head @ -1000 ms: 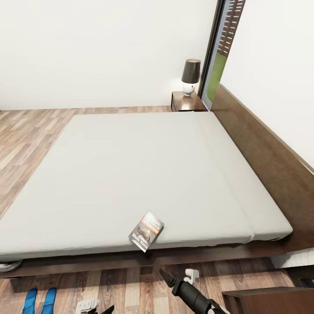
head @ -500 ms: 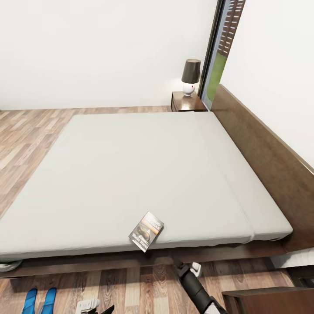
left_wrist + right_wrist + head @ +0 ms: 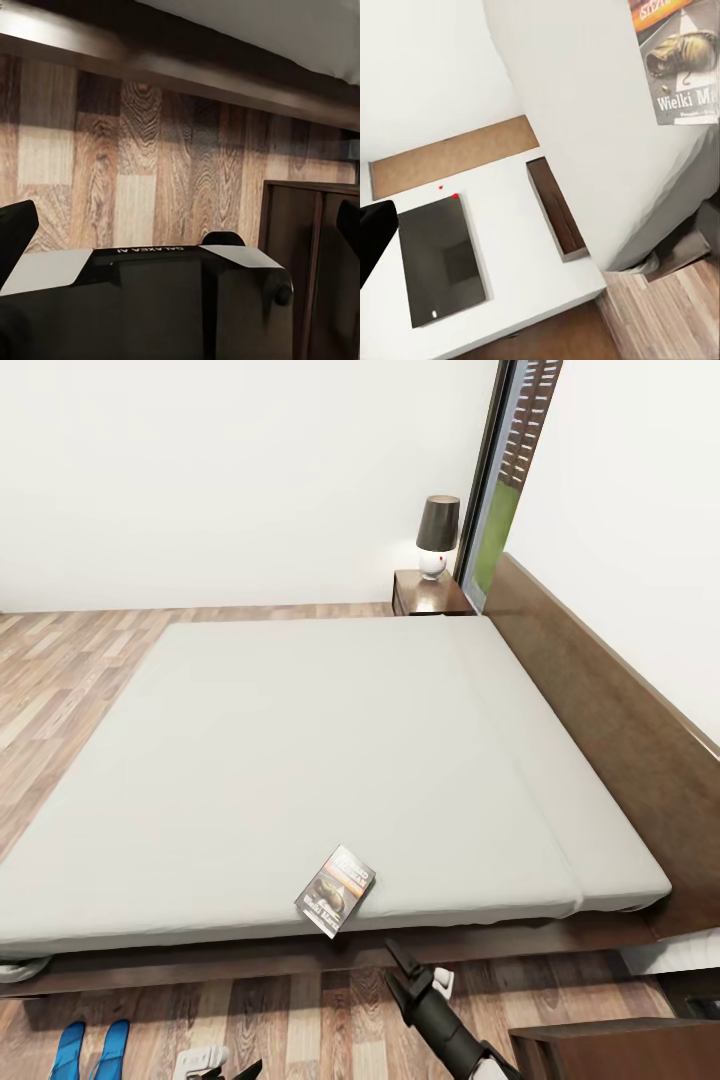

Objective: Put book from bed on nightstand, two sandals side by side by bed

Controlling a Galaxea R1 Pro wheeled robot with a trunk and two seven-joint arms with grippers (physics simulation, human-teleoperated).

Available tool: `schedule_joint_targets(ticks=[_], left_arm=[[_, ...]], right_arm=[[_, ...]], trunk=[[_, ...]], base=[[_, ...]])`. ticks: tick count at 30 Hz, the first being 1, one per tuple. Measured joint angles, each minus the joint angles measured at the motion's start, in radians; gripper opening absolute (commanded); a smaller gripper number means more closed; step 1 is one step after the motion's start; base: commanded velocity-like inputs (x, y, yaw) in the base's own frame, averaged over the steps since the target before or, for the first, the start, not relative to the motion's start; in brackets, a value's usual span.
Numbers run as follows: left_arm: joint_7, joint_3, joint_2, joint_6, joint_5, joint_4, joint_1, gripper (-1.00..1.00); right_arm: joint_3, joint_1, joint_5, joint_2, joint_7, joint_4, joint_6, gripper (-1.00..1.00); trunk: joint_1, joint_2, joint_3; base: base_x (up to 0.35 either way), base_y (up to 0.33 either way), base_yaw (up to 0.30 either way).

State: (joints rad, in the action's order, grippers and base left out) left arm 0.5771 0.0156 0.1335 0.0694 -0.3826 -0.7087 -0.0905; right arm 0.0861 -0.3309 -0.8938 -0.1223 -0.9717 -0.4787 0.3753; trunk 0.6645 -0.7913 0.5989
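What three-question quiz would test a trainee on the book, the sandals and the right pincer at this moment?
1. True or false: the book lies at the mattress edge nearest the robot.
2. Where are the sandals? A) on the bed B) on the floor C) on the nightstand
3. Fill in: on the far nightstand stands a ____.

Key
1. True; its corner overhangs the edge, above the right pincer.
2. B, side by side beside the bed.
3. Lamp.
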Motion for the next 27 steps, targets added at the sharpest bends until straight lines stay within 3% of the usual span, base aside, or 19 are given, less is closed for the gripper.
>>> schedule_joint_targets(ticks=[7,27], left_arm=[[-0.001,0.001,0.0,0.0,-0.001,0.0,0.0,1.0],[-0.002,0.001,0.0,0.0,-0.001,0.0,0.0,1.0]], right_arm=[[0.0,0.0,0.0,0.0,0.0,0.001,-0.039,1.0],[0.0,0.0,0.0,-0.002,0.0,0.001,-0.043,1.0]], trunk=[[0.0,0.0,0.0],[0.0,0.0,0.0]], base=[[0.0,0.037,0.0],[0.028,0.079,0.0]])
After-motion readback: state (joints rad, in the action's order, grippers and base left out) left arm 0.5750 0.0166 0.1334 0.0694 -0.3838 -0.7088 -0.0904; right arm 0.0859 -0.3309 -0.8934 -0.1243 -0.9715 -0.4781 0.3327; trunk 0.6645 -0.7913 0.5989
